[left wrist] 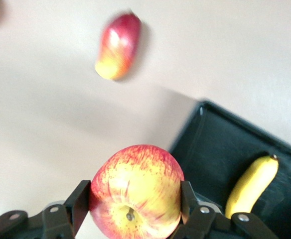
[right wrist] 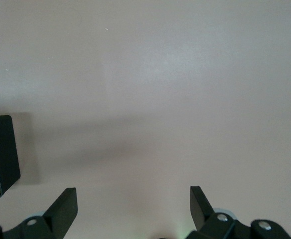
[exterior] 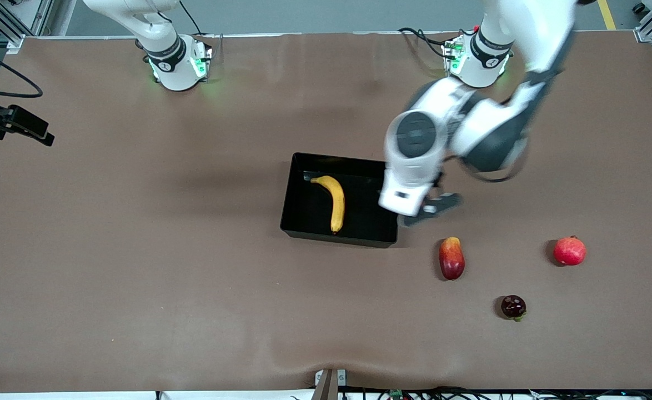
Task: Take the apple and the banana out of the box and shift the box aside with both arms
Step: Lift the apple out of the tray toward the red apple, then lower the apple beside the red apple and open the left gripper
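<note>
My left gripper point(left wrist: 134, 200) is shut on the apple point(left wrist: 135, 191), red streaked with yellow, one finger on each side. In the front view the left gripper point(exterior: 430, 208) hangs over the table just off the box's end toward the left arm, and the hand hides the apple. The black box point(exterior: 298, 189) sits mid-table with the yellow banana point(exterior: 334, 201) lying in it. The left wrist view also shows the box point(left wrist: 210, 149) and the banana point(left wrist: 250, 185). My right gripper point(right wrist: 133, 204) is open over bare table, with a box corner point(right wrist: 3, 149) at the view's edge.
Toward the left arm's end lie an elongated red-and-yellow fruit point(exterior: 451, 258), a round red fruit point(exterior: 570, 250) and a small dark purple fruit point(exterior: 513, 306), all nearer the front camera than the box. My black right gripper hangs at the table's right-arm end.
</note>
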{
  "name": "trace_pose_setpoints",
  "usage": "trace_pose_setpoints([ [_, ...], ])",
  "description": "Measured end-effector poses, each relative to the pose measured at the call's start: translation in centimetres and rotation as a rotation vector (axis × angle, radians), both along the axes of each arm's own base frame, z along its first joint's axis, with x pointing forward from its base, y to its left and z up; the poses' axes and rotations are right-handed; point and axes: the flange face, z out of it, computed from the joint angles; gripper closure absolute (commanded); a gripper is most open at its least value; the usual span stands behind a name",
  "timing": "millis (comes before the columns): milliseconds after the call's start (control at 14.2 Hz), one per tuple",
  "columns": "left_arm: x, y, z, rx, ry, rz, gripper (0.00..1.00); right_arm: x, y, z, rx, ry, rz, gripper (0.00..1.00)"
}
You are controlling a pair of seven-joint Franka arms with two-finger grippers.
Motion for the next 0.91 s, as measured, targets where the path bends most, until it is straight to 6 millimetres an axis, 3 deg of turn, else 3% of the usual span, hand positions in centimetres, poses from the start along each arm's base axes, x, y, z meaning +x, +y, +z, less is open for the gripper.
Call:
trace_pose_setpoints([
  [140,2.7,8.2,1.3,-0.016,0.044,-0.008,1.0,0.0,0.0,0.0,0.0,0.0,0.0,0.0],
  [211,3.9,12.6,0.7,-0.021,0.07,0.0,1.0,0.0,0.0,0.0,0.0,0.0,0.0,0.0],
  [281,4.7,16.7,-0.6,-0.027,0.098,0.016,1.0,0.0,0.0,0.0,0.0,0.0,0.0,0.0],
  [421,5.6,22.9,-4.6,-0.037,0.134,0.053,1.0,0.0,0.0,0.0,0.0,0.0,0.0,0.0],
  [702,7.7,30.7,-14.8,-0.055,0.112,0.088,1.0,0.0,0.0,0.0,0.0,0.0,0.0,0.0],
  [912,8.4,33.2,-20.2,-0.027,0.096,0.065,1.0,0.0,0.0,0.0,0.0,0.0,0.0,0.0],
])
